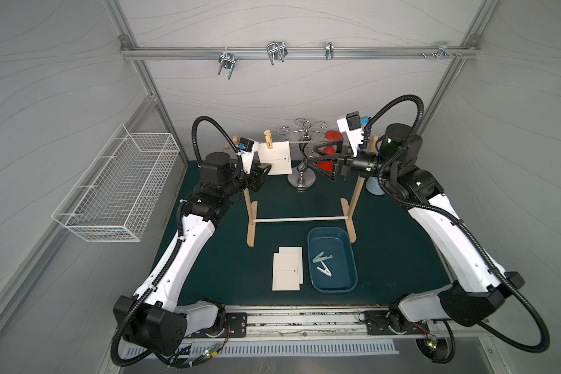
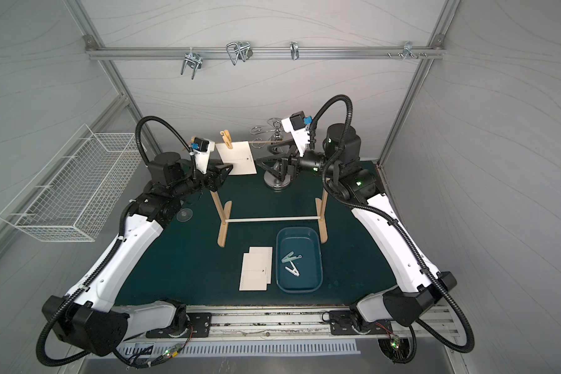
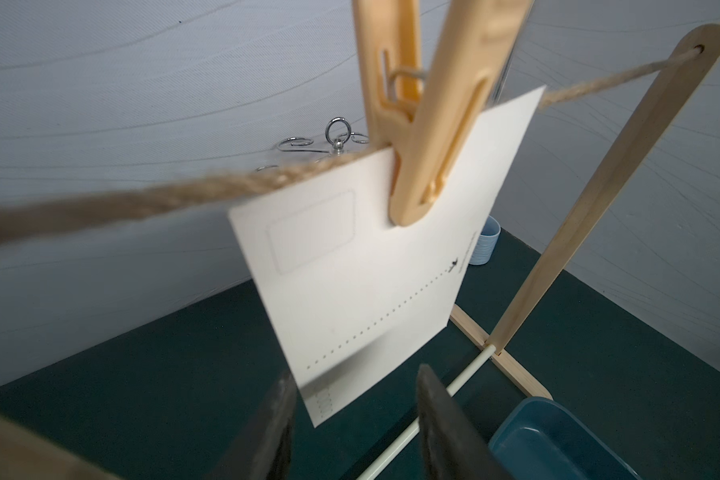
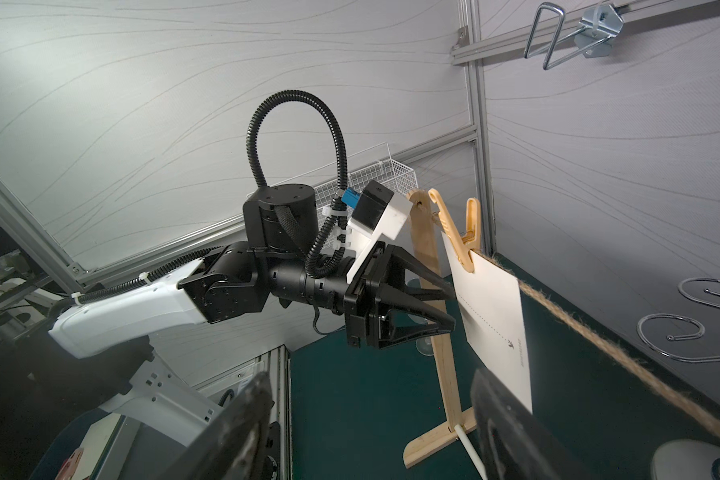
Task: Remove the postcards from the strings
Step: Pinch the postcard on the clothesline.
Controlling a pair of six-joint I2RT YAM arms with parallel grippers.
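Grey panel walls close in a dark green mat (image 1: 208, 259). The left gripper (image 3: 354, 376) is at the one hanging postcard (image 3: 362, 266). Its fingers (image 3: 437, 411) stand apart with the card's lower corner between them, nearer one pad, and no clamp on the paper shows. Above those fingers a tan peg (image 3: 429, 145) pins the card's top edge to the rope (image 3: 142, 203). Past the card's far edge the right gripper (image 4: 371, 386) faces it, fingers spread with nothing between them, and the card hangs just ahead of one fingertip. Well below both pairs of fingers, two postcards (image 1: 287, 268) lie stacked on the mat beside a blue tray (image 1: 310, 259) holding two pegs (image 1: 321, 258).

This looks like the last card's turn. The next move probably calls for the left fingers to close on the corner and steady the paper. The right fingers would then rise to the peg's handles and squeeze them. Tugging first would risk tearing the card or dragging the rope.
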